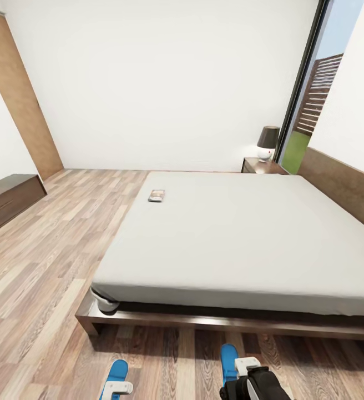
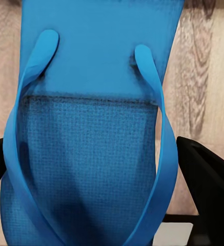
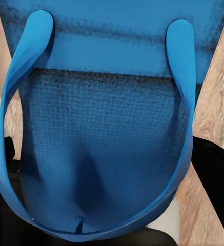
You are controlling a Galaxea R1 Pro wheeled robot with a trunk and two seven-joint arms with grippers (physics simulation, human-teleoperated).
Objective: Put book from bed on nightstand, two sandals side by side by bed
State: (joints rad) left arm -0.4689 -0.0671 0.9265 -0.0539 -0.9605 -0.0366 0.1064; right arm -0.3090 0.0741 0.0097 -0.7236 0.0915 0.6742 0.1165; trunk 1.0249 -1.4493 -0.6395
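While we face the bed's (image 1: 232, 239) long side, left gripper (image 2: 112, 215) and right gripper (image 3: 112, 205) each straddle a blue sandal (image 1: 115, 375) (image 1: 229, 358), whether pinching we cannot tell, book (image 1: 156, 195) near mattress's left edge, open plank floor (image 1: 49, 266) to the left.

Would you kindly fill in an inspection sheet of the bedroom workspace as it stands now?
Surface: wood-plank floor; pale mattress of the bed on a dark frame.
Job's things: book lying flat on the mattress near its far left corner; nightstand beyond the bed; left sandal and right sandal at the near long side of the bed, apart.
Clutter: lamp on the nightstand; low dark bench at the left wall.
Grippers: left gripper and right gripper each straddle a sandal; contact cannot be told.
Cables: nothing seen.
Surroundings: white walls, wood wall panel, tall window.
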